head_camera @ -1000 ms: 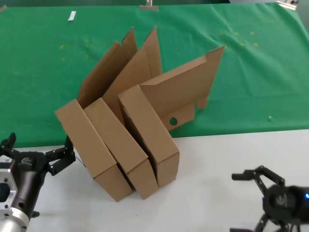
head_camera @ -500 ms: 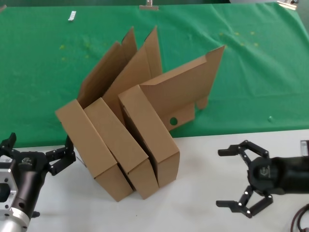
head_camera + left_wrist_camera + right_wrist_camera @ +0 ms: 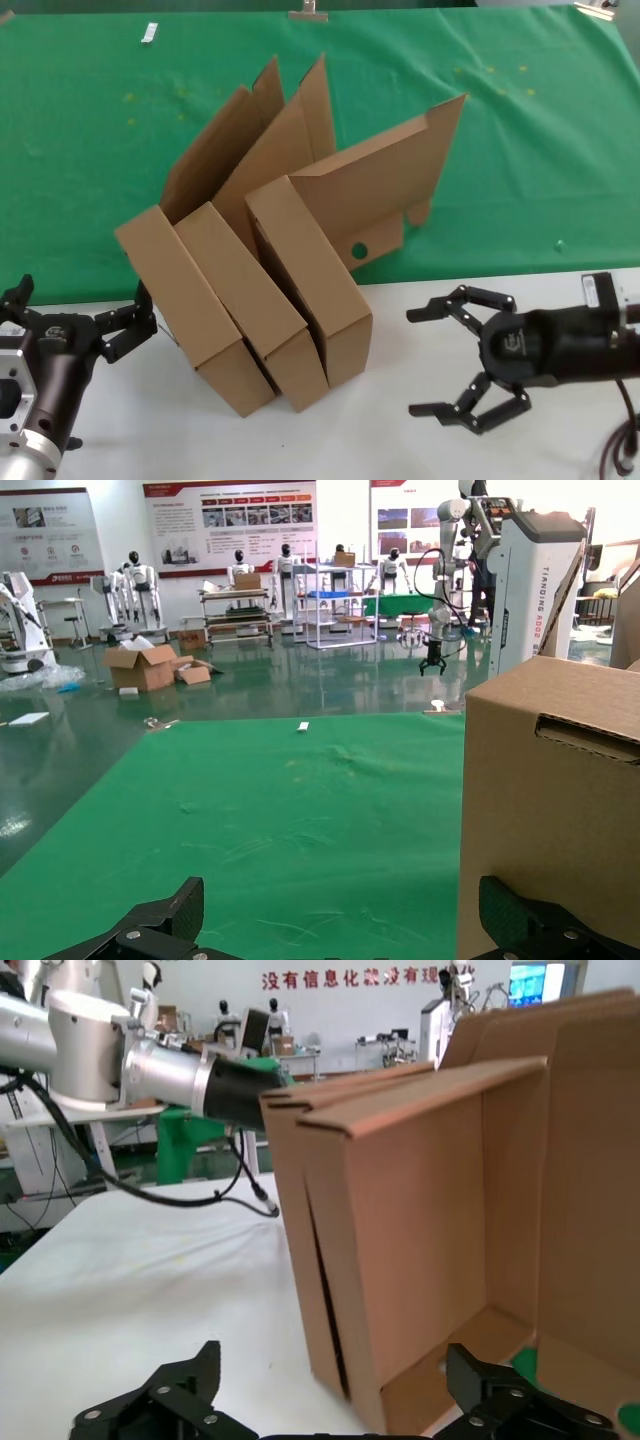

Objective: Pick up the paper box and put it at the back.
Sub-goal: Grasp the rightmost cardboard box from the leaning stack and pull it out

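Three brown cardboard boxes lean together where the white surface [image 3: 400,330] meets the green cloth at the back [image 3: 520,130]. The paper box [image 3: 340,240] is the rightmost, lid flap raised toward the cloth, round hole showing low on its inner wall. Right gripper [image 3: 462,360] hovers over the white surface just right of that box, fingers spread wide, nothing held, pointed at the box's open side. Left gripper [image 3: 75,320] sits at the near left beside the leftmost box [image 3: 180,300], fingers apart, idle. Judgement: step in hand is the approach for a grasp. Best bite looks like the near side wall or the flap edge, one finger inside the tray, one outside, closing square on the cardboard so it does not buckle. Lift straight up before carrying toward the cloth. In the way: the middle box [image 3: 250,300] touches the paper box along its side and may topple or drag once support goes. Flaps of all three overlap behind, so snagging is likely.
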Robot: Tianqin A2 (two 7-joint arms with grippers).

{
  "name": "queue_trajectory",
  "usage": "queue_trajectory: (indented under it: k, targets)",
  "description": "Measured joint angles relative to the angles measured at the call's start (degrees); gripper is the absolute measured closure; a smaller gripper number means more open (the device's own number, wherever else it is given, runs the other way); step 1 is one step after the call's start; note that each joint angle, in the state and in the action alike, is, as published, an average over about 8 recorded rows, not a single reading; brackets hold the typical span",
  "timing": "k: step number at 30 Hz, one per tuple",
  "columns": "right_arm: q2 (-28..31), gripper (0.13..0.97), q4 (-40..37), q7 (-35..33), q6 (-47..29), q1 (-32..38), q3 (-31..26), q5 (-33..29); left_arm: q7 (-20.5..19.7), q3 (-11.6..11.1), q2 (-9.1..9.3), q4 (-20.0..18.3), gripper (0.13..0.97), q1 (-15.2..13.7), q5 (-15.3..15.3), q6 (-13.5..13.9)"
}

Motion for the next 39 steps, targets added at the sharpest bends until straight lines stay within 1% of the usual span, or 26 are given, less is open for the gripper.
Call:
queue_trajectory:
  k: [6, 7, 10, 14, 15, 16, 24, 25, 33, 39]
  targets:
    - [-0.4, 0.322, 1.2, 1.2, 0.0, 1.4, -6.5, 7.2, 0.0, 0.0, 0.00, 0.0, 0.132, 0.0, 0.0, 0.0]
    - [-0.4, 0.322, 1.4, 1.4, 0.0, 1.6, -7.6, 8.3, 0.0, 0.0, 0.00, 0.0, 0.132, 0.0, 0.0, 0.0]
    - [-0.6, 0.394, 1.9, 1.6, 0.0, 2.0, -10.2, 10.8, 0.0, 0.0, 0.00, 0.0, 0.132, 0.0, 0.0, 0.0]
    - [-1.0, 0.490, 2.2, 1.6, 0.0, 2.1, -12.4, 12.4, 0.0, 0.0, 0.00, 0.0, 0.132, 0.0, 0.0, 0.0]
    - [-1.2, 0.514, 2.3, 1.6, 0.0, 2.1, -12.7, 12.5, 0.0, 0.0, 0.00, 0.0, 0.132, 0.0, 0.0, 0.0]
    - [-1.3, 0.514, 2.3, 1.6, 0.0, 2.1, -12.9, 12.6, 0.0, 0.0, 0.00, 0.0, 0.132, 0.0, 0.0, 0.0]
    - [-2.1, 0.718, 2.5, 1.8, 0.0, 2.0, -13.6, 13.0, 0.0, 0.0, 0.00, 0.0, 0.132, 0.0, 0.0, 0.0]
    - [-2.2, 0.718, 2.5, 1.8, 0.0, 2.0, -13.6, 13.1, 0.0, 0.0, 0.00, 0.0, 0.132, 0.0, 0.0, 0.0]
    - [-2.9, 0.857, 2.3, 2.2, 0.0, 2.0, -13.7, 13.6, 0.0, 0.0, 0.00, 0.0, 0.132, 0.0, 0.0, 0.0]
    - [-3.1, 0.902, 2.3, 2.4, 0.0, 1.9, -13.7, 14.0, 0.0, 0.0, 0.00, 0.0, 0.132, 0.0, 0.0, 0.0]
